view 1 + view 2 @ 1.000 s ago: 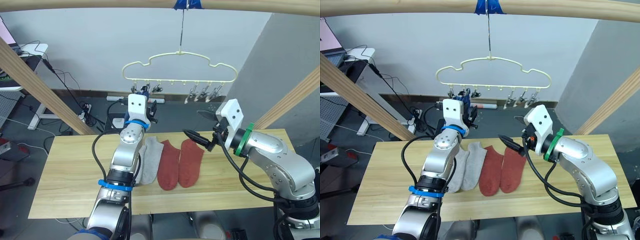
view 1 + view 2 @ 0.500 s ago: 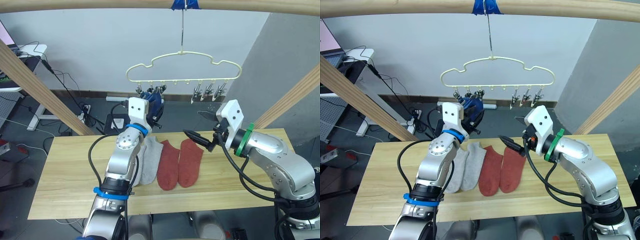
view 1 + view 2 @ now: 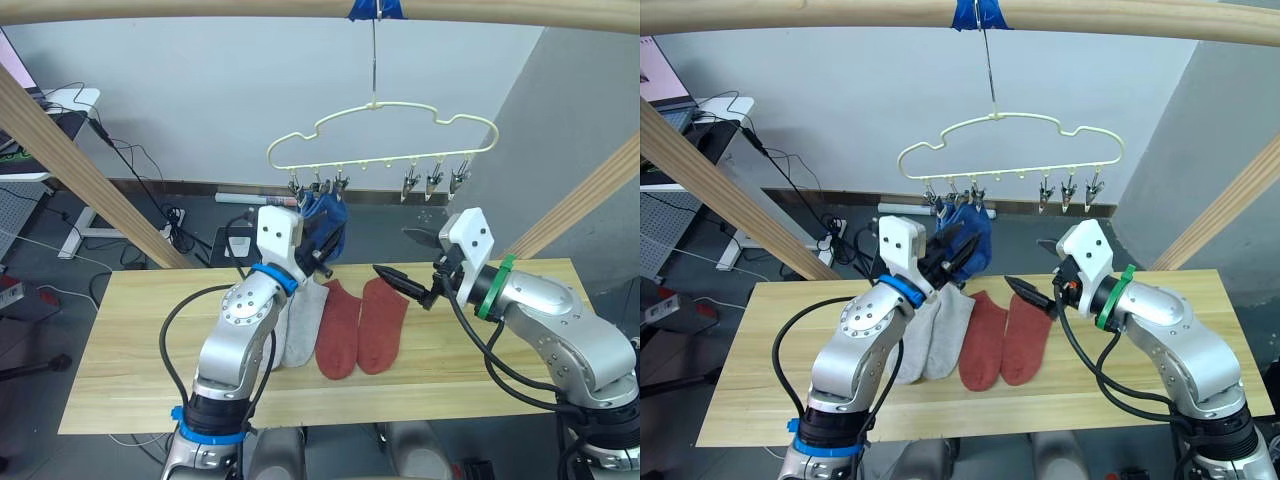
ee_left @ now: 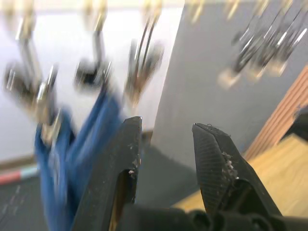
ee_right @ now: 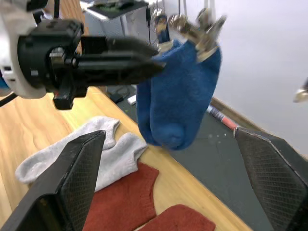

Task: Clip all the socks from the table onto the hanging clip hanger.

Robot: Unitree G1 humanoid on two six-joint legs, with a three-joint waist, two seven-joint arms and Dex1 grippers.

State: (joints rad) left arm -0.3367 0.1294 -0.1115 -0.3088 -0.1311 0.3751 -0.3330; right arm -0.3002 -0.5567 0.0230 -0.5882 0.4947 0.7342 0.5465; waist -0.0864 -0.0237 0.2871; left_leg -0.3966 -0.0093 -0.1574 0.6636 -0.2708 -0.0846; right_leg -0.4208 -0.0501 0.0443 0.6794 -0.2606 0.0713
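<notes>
Left wrist view: left jaws point(image 4: 166, 144) parted and empty, blue sock now hanging clipped.

Half a second ago the left jaws were up at the clips with the blue socks point(image 3: 325, 215); now they stand narrowly open just beside the fabric, which hangs free from the left-hand clips of the clip hanger point(image 3: 385, 135), itself swung to the right. I judge the blue socks done. Right gripper point(image 3: 410, 262) hovers with jaws wide and empty over the rust red socks point(image 3: 360, 325), which lie beside the grey socks point(image 3: 300, 320) on the worktop point(image 3: 130, 350), four left to hang.
</notes>
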